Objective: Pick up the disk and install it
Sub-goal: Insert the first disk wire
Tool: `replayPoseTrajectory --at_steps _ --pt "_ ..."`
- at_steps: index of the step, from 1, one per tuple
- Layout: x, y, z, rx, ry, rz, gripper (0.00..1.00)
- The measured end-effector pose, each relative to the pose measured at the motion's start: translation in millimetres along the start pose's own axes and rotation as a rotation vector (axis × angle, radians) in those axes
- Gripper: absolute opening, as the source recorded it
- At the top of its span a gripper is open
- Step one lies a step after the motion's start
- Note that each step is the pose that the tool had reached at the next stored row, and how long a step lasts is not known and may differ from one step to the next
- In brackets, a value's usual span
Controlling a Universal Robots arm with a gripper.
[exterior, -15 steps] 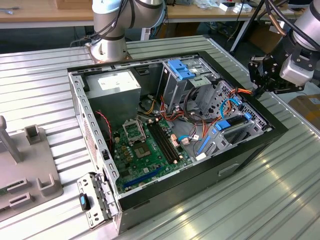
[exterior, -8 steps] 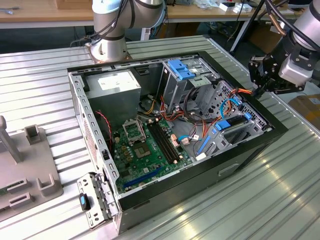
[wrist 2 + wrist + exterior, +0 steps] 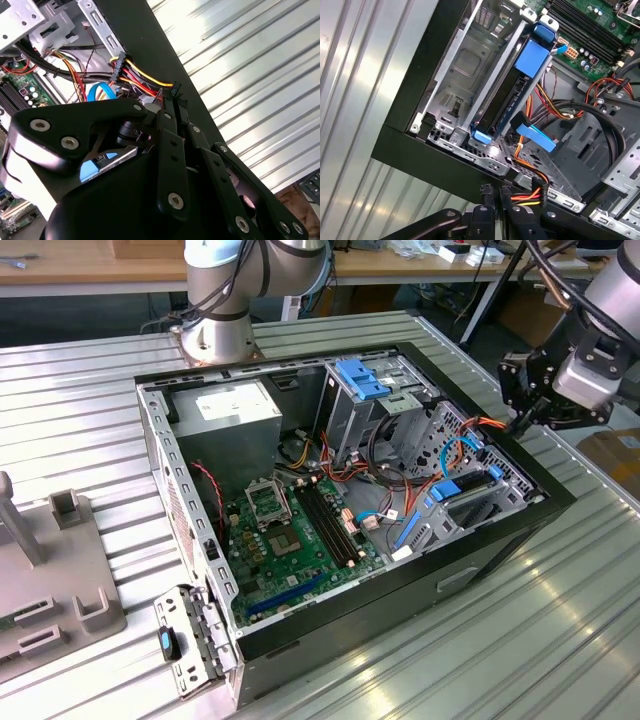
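We logged the fingers (image 3: 486, 202) nearly closed, holding the end of a power cable, at the case rim (image 3: 420, 150) on the exterior view's right, disk (image 3: 504, 97) seated in the bay (image 3: 465, 65) just inside, long axis pointing away from them.

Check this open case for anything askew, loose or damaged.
Nothing looks damaged or spilled. The disk seems seated straight in its cage. One loose end: a power cable with orange, red and yellow wires is held by its end in the gripper at the case rim, apparently unplugged.
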State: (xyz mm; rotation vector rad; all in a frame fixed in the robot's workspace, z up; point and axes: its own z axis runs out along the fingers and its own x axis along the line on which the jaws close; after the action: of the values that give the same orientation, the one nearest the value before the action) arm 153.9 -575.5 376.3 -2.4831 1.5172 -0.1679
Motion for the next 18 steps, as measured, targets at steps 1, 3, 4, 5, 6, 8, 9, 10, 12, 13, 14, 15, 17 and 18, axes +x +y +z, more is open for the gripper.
replayPoseTrajectory --at_steps 1,3,4,5,6,8,9,10,12,13,14,15,17,18 --pt "0.0 0.0 0.1 0.0003 0.0029 0.011 0.16" --pt "0.1 0.0 0.1 0.0004 0.005 0.02 0.16" --pt "0.1 0.0 0.1 0.0005 0.0051 0.02 0.16" --pt "0.0 0.0 0.1 0.0004 0.0052 0.02 0.16" --pt "0.0 0.0 0.1 0.0005 0.0052 0.02 0.16" --pt "0.0 0.0 0.1 0.0005 0.0052 0.02 0.16" --pt "0.0 0.0 0.1 0.0005 0.0053 0.02 0.16" --pt "0.0 0.0 0.1 0.0005 0.0054 0.021 0.16" --pt "0.0 0.0 0.1 0.0008 0.0094 0.036 0.16" --pt "0.0 0.0 0.1 0.001 0.0119 0.046 0.16" --pt "0.0 0.0 0.1 0.0013 0.015 0.058 0.16" --pt "0.0 0.0 0.1 0.0015 0.0172 0.067 0.16" --pt "0.0 0.0 0.1 0.0018 0.022 0.085 0.16" --pt "0.0 0.0 0.1 0.002 0.0239 0.092 0.16"
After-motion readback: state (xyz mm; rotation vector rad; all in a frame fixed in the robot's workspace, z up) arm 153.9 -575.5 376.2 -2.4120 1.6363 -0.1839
